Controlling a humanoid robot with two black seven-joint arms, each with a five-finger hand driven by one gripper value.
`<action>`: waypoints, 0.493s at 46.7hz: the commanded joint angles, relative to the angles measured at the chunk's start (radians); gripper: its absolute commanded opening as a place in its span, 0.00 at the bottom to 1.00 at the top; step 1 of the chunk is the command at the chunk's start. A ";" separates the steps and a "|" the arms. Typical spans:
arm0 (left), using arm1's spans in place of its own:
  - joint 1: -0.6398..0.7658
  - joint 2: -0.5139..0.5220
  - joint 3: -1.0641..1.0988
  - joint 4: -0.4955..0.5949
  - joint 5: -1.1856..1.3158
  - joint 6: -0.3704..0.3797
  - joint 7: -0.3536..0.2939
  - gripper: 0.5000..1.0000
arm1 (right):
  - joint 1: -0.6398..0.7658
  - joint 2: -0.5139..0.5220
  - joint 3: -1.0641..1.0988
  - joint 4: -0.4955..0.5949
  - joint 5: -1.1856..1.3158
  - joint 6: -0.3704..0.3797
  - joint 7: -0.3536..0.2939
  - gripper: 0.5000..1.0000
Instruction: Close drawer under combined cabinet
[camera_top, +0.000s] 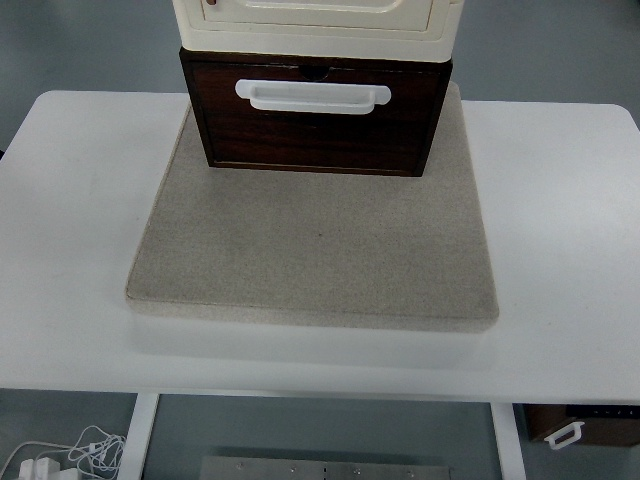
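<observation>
A dark brown wooden drawer (315, 130) with a white handle (312, 95) sits at the bottom of a cream cabinet (315, 22) at the top centre of the view. The drawer is shut under the cream unit, with a thin dark gap along its top edge. The cabinet rests at the far end of a beige mat (315, 250). Neither of my hands shows in the picture.
The mat lies on a white table (70, 200) with bare surface left and right. On the floor below are white cables (85, 450) at bottom left and a small brown box (585, 425) with a white handle at bottom right.
</observation>
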 joint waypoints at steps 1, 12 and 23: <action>0.006 0.001 0.001 0.029 -0.056 -0.013 0.008 0.99 | 0.000 0.000 0.000 0.001 0.000 0.000 0.000 0.90; 0.038 0.001 0.001 0.134 -0.178 -0.012 0.135 1.00 | 0.000 0.000 0.000 -0.001 0.000 0.000 0.000 0.90; 0.144 -0.003 -0.001 0.133 -0.261 -0.037 0.134 1.00 | 0.000 0.000 0.001 0.001 0.000 0.000 0.000 0.90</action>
